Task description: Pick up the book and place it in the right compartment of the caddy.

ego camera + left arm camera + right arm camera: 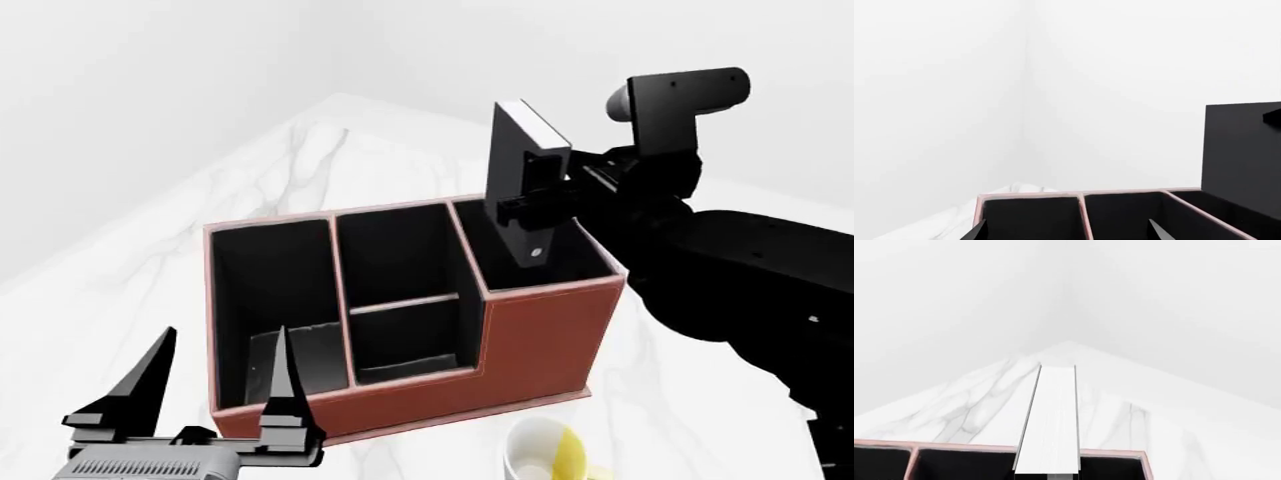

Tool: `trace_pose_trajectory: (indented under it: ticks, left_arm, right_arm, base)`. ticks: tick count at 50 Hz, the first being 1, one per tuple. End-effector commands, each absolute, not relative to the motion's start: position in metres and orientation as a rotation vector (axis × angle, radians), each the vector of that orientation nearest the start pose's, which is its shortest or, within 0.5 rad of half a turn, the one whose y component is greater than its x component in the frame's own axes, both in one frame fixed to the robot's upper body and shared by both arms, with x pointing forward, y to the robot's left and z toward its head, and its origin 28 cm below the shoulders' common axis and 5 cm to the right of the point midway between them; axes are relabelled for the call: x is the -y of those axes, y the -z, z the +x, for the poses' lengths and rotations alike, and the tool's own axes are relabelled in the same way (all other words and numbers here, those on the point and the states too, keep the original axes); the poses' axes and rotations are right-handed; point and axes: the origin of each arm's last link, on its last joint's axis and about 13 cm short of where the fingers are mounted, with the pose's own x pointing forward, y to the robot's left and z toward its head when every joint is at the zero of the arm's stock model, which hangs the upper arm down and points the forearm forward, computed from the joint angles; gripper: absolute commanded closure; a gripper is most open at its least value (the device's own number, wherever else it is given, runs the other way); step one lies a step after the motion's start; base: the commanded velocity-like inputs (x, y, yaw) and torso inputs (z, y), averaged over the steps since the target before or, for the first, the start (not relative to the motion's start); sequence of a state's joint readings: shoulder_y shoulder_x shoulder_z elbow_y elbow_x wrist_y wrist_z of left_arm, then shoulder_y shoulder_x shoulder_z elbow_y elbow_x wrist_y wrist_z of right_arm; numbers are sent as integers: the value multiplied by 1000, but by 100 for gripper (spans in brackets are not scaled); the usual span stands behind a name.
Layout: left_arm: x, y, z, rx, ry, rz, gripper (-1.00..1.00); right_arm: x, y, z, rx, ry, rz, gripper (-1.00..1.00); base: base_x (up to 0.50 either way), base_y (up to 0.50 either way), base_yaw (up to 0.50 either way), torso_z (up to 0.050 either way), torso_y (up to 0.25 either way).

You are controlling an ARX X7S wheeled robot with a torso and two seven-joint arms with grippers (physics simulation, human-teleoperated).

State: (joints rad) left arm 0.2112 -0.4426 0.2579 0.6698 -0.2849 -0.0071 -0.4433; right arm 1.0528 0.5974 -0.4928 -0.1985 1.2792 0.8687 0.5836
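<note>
Hanging over the right end of the caddy [400, 330], the book [514, 165] sits clamped upright in the right tool [534, 195], its lower corner dipped just past the rim of the right compartment [534, 265] while most of its black cover and the white page edges stand above the walls. From where I stand the pickup looks finished and the carry across too; what remains, as far as I can judge, is lowering the book fully into that deep square cell and letting go. The right wrist view looks straight along the pale page edges toward the marble surface [307, 160], with the caddy's rim running underneath, so the book seems lined up over the cell rather than over the divided middle one beside it. It leans a little, so a corner might catch a wall on the way down. The left tool [214, 385] hovers near the opposite end of the caddy with its two black fingers spread apart and nothing between them; it touches nothing I can make out. A white-and-yellow mug [547, 455] stands on the surface just in front of the caddy, clear of the book's path.
</note>
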Motion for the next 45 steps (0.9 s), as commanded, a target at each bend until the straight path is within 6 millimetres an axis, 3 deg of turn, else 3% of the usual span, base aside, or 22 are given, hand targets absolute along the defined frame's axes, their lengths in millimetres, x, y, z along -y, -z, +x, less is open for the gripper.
trace_pose_trajectory:
  ticks: [1, 45]
  left_arm:
    - [-212, -106, 147, 312, 29, -54, -100]
    - [-211, -107, 147, 312, 29, -53, -100]
  right_arm:
    - [115, -258, 296, -77, -239, -4, 100]
    - [117, -227, 302, -130, -239, 10, 100]
  base:
    - [0, 0, 0, 0, 0]
    - [0, 0, 0, 0, 2]
